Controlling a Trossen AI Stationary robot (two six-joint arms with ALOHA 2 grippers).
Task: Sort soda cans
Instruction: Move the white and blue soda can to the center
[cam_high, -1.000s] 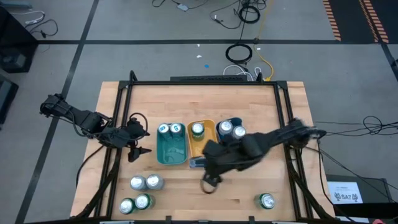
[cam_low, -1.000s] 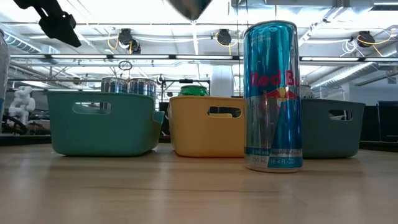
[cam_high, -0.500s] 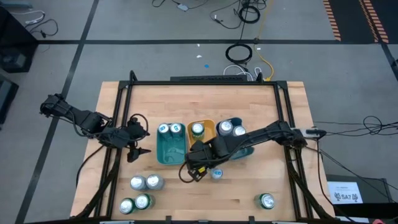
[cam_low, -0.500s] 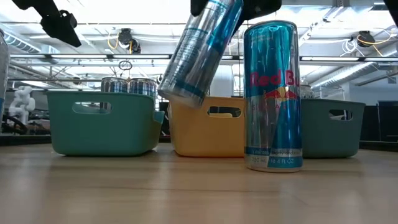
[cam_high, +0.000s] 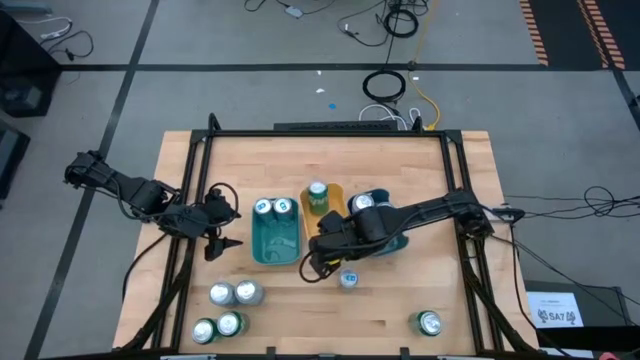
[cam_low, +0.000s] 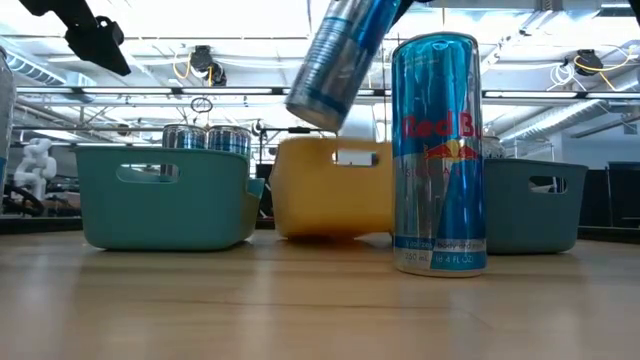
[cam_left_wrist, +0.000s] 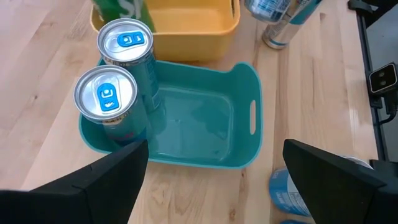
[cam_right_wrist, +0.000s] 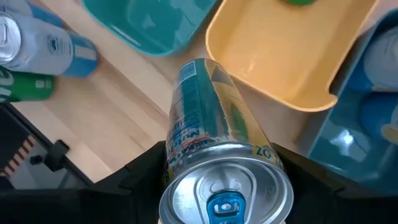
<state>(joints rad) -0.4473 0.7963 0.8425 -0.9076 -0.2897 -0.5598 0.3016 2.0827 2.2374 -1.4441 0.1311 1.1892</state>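
My right gripper (cam_high: 318, 258) is shut on a blue-and-silver soda can (cam_low: 340, 60) and holds it in the air, tilted, by the near wall of the yellow tray (cam_high: 322, 215). That tray holds a green can (cam_high: 318, 192). The teal tray (cam_high: 275, 235) holds two cans (cam_left_wrist: 115, 68), and the blue tray (cam_high: 390, 230) holds two more. Another blue can (cam_low: 438, 150) stands on the table near the held one. My left gripper (cam_high: 215, 238) hangs open left of the teal tray. My right gripper pinches the can's side wall just below its silver top (cam_right_wrist: 227, 186), one finger (cam_right_wrist: 146, 171) on each side. The can is lifted clear and tilted, with its bottom end (cam_right_wrist: 199, 71) pointing away toward the yellow tray (cam_right_wrist: 280, 56). I cannot tell whether that end touches the tray.
Four cans stand in two pairs near the table's near left corner (cam_high: 225, 308). A green can (cam_high: 429, 322) stands near the near right corner. The three trays sit side by side mid-table, with bare wood beyond them toward the far edge.
My right gripper carried the can toward the table's left, then toward the far edge and up, up to the trays. The yellow tray slid toward the far edge with its green can and now sits out of line with the other two trays.
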